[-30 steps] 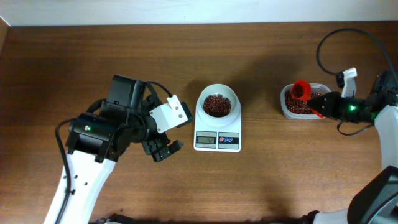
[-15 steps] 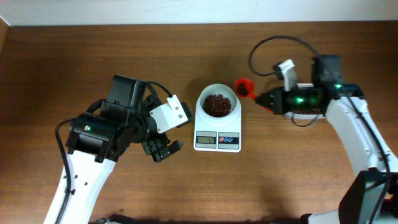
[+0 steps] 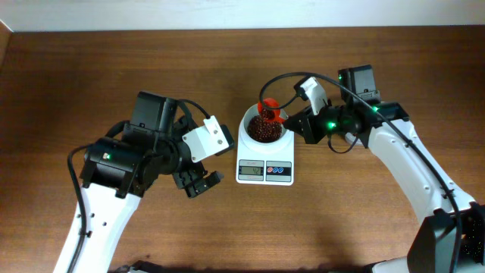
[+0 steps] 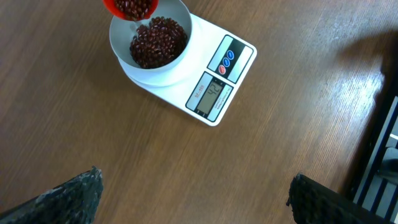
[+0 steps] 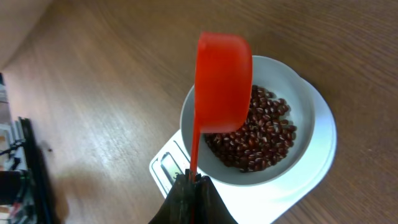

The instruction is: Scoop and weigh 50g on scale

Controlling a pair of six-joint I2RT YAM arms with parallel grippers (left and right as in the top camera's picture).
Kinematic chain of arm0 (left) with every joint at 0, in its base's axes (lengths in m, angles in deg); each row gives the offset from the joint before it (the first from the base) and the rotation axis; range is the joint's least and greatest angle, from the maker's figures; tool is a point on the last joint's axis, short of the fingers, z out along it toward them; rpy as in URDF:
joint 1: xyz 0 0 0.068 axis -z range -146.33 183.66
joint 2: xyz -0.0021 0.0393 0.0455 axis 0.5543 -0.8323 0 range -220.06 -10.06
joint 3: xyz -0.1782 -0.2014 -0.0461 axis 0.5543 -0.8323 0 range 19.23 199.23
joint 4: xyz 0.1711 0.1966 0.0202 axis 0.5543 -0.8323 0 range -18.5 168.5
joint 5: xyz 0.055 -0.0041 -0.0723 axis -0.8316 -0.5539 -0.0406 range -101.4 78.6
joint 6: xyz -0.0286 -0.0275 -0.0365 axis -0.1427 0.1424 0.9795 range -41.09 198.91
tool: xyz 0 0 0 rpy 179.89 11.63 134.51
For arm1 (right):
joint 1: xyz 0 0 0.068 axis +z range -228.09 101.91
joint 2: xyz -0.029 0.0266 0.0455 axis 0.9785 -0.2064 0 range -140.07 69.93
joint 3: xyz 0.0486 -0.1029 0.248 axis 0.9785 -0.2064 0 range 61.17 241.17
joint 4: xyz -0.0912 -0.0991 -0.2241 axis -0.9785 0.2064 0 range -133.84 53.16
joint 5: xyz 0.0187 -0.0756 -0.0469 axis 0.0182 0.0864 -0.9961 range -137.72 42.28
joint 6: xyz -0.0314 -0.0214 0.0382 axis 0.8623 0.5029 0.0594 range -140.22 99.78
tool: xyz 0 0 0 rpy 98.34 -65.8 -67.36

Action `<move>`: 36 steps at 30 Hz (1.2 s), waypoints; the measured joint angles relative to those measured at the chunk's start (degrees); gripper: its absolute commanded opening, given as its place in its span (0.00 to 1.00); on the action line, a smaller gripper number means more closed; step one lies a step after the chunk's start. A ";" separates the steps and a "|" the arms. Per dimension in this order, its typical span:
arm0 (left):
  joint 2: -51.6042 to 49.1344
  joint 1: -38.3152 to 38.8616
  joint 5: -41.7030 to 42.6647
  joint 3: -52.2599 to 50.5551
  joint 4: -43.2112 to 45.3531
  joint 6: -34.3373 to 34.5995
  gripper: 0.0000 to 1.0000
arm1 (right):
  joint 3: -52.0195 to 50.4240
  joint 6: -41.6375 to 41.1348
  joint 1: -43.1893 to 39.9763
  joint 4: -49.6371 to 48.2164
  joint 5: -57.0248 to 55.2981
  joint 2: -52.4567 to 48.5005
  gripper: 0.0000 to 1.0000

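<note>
White digital scale (image 3: pixel 265 168): long axis far-near, display nearest. Right gripper (image 3: pixel 292 125) beside bowl (image 3: pixel 245 126), clamping orange-red plastic scoop (image 3: pixel 270 114); left gripper (image 3: pixel 201 182) wide-open, empty.

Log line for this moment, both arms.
right gripper: shut on scoop handle | scoop: holds beans, above bowl | bowl: beans heaped, on scale | left gripper: open, empty, apart from scale

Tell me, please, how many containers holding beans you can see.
2: the white bowl on the scale, and the orange-red scoop tilted above it in the right gripper. Others may be hidden beneath the right arm.
</note>
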State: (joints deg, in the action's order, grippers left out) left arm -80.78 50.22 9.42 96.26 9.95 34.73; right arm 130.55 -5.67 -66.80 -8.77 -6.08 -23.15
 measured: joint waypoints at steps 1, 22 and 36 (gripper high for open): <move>0.00 0.00 0.02 0.00 -0.02 0.00 0.99 | 0.00 0.44 0.07 0.02 -0.50 0.00 0.04; 0.00 0.00 0.00 0.00 0.00 0.00 0.99 | 0.00 3.50 1.70 -0.07 -6.01 0.00 0.04; 0.00 0.00 0.00 0.00 -0.02 0.00 0.99 | 0.00 6.21 3.69 -0.37 -10.25 0.00 0.04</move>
State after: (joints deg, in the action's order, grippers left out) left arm -80.78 50.22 9.42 96.26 9.92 34.73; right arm 130.55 0.54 -63.10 -9.14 -16.33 -23.15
